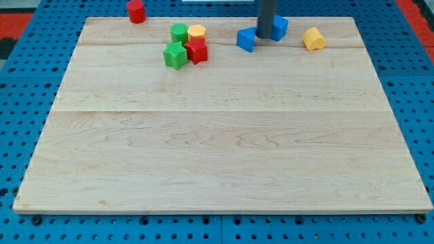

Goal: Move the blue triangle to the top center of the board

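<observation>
Blue triangle sits at the top, right of centre, with my tip (266, 42) planted beside it!

The small blue triangular block (245, 38) sits near the wooden tabletop's (217, 149) top edge, and my tip comes down between it and a second blue block (279, 27) at its right (no jaws here, just a straight dark rod, so nothing opens or shuts). It looks light, rigid and ready to slide, though likely to twist if struck off-centre, so push its flat right face squarely. The rod stands upright, dropping from the view's top. A cluster of green (175, 55), red (197, 50) and yellow (196, 31) blocks waits leftward.
</observation>
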{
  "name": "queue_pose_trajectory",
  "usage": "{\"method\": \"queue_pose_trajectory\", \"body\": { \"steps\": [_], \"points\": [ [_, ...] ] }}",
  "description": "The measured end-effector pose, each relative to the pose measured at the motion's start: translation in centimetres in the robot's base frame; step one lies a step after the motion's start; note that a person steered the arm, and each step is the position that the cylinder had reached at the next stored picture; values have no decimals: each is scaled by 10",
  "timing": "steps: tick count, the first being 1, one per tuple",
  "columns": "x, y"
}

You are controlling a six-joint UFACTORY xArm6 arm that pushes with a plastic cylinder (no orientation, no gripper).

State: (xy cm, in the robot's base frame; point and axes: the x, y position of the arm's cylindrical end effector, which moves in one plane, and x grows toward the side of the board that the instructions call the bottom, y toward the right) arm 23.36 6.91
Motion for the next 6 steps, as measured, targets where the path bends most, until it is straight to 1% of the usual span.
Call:
{"method": "queue_pose_trajectory", "body": {
  "steps": [1, 2, 3, 4, 5, 6],
  "points": [
    [28, -4],
    [64, 9],
    [45, -36],
    [-3, -53],
    [-16, -61],
    [-19, 5]
  ]
}}
